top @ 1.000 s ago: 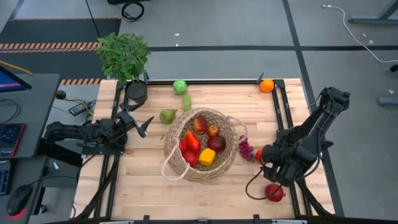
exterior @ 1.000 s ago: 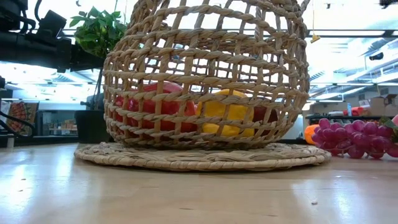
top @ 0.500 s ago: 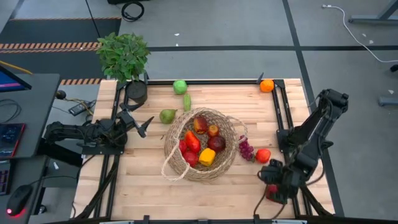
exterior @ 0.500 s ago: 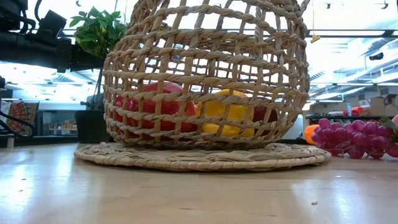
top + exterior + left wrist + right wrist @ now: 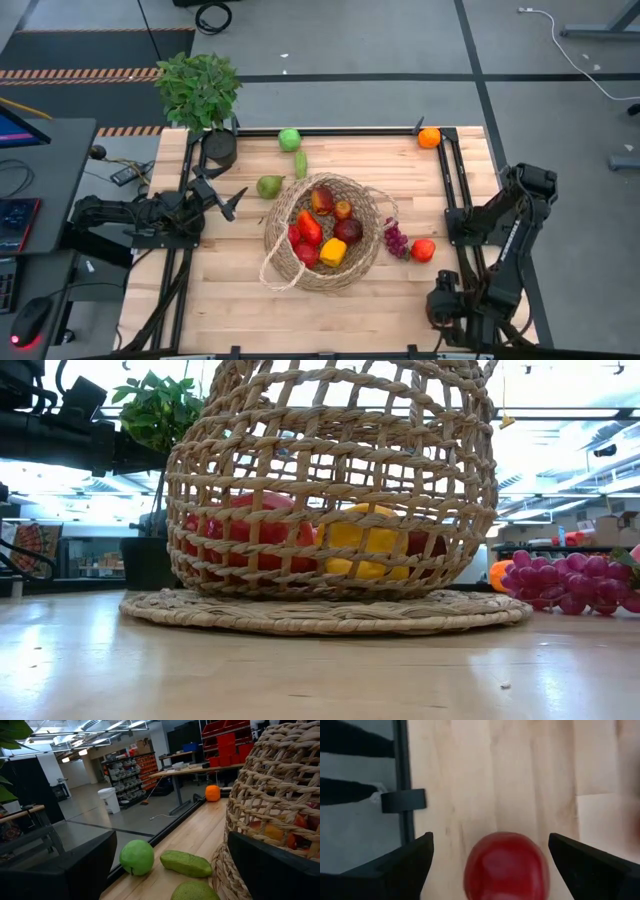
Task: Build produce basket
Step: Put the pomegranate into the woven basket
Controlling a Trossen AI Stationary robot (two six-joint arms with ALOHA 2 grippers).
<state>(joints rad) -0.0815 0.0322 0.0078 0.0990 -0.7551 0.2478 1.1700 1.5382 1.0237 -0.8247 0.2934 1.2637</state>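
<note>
Right wrist view: right claw (image 5: 490,865) gapes wide over a red fruit (image 5: 506,865); basket (image 5: 325,235) stands apart.

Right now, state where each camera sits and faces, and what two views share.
High: overhead, straight down; both arms, left gripper beside the wicker basket.
Low: tabletop level, facing the basket; left gripper at upper left.
Left wrist: past its fingers at the green apple, basket.
Right wrist: down on a red fruit between open fingers.
Shared: grapes, high and low.

High view looks straight down on the whole desk (image 5: 220,300). Low view sits at desk level, close against the basket (image 5: 330,480). Both share that basket (image 5: 325,235). Left wrist view looks forward past its gripper, right wrist view down past its own.
</note>
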